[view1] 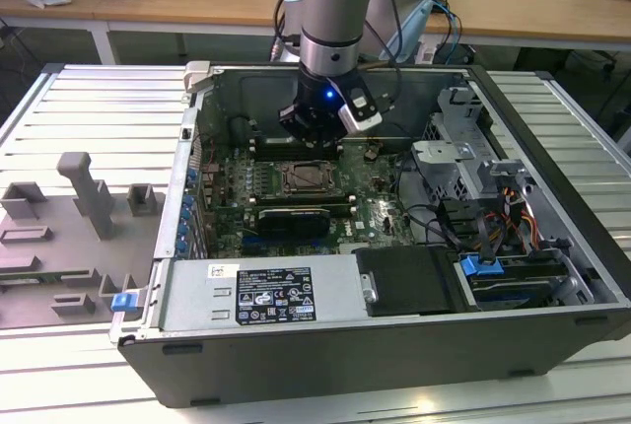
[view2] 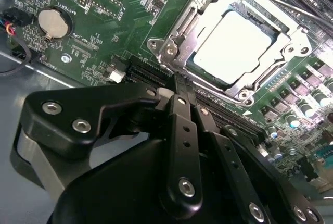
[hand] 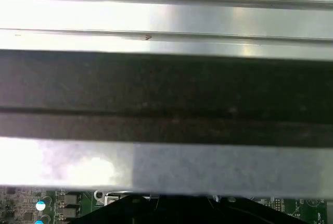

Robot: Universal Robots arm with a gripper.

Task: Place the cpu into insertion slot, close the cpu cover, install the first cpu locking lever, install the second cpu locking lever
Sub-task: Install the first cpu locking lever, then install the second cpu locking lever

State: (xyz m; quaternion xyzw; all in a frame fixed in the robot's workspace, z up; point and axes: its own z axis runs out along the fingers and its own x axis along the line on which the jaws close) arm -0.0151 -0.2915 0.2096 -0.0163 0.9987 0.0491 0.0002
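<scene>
Your open computer case [view1: 414, 365] lies on the worktop [view1: 89, 118]. The fingers [view2: 179, 91] are pressed together, holding nothing, just short of the insertion slot [view2: 237, 47]. The cpu cover [view2: 200, 18] lies flat there, framing the cpu [view2: 234, 41].

In the second wrist view, the cpu [view2: 233, 46] lies flat in the insertion slot [view2: 193, 63], its pale metal top bright. The cpu cover [view2: 291, 44] is folded down over it, its silver frame around the chip's edges. The gripper [view2: 180, 89], black with bolted linkages, hangs in the foreground with its fingers drawn together, the tip near the socket's edge. On the green motherboard [view2: 125, 5] sits a round coin battery [view2: 54, 23].
</scene>
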